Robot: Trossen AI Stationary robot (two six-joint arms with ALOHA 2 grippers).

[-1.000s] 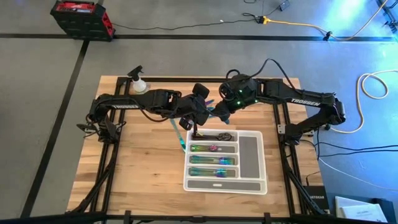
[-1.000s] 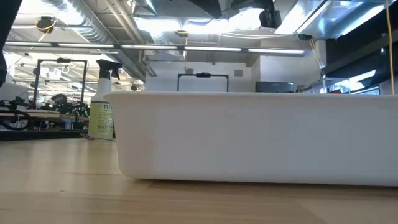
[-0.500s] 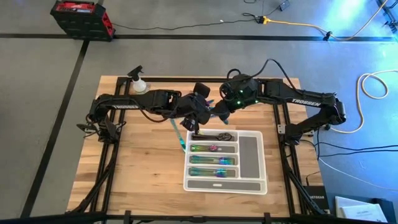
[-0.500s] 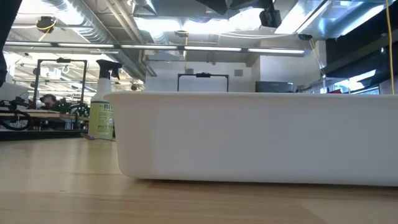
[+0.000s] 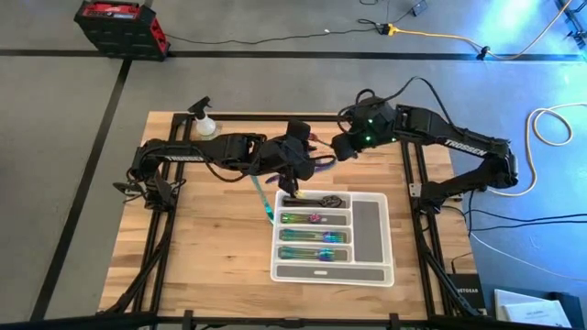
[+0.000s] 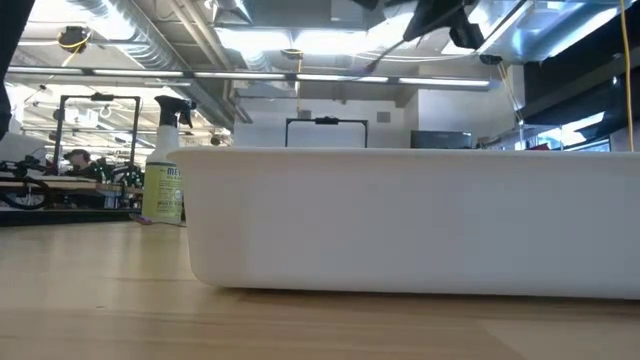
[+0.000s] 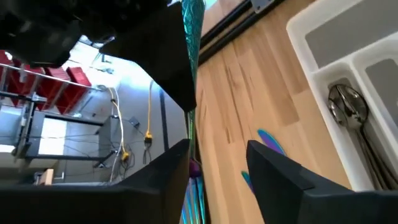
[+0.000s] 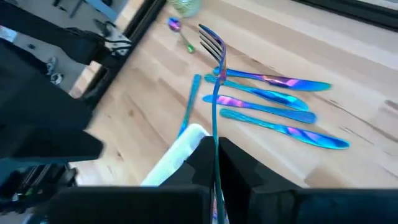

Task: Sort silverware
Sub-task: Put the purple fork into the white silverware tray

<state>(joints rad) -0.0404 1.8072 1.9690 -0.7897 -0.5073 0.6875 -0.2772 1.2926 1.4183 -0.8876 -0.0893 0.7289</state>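
the right hand [image 5: 341, 149] is raised above the back half of the desk [image 5: 197, 238], behind the tray [image 5: 390, 240], with its fingers pressed together on the handle of a rainbow fork [image 8: 213, 68]; in the right wrist view the fork stands out past the fingers, tines at the far end. the left hand [image 5: 295, 168] is just beside it, over the tray's back left corner, fingers spread; a teal strip of cutlery shows close to them in the left wrist view, but contact cannot be confirmed. for the coming placement, the tray lies on the front side of the right hand, and its slots run left to right, so the fork's long axis must be laid along that line. the right hand, already gripping, is the one placed to deliver. tray contents: the back slot holds dark spoons [image 5: 321, 200]; the next slots toward the front each hold rainbow pieces [image 5: 312, 236]; the long front slot and the end slot on the right appear empty. several rainbow knives [image 8: 280, 112] lie unsorted on the desk, side by side, behind the tray, and one more piece [image 5: 262, 199] lies off the tray's left edge.
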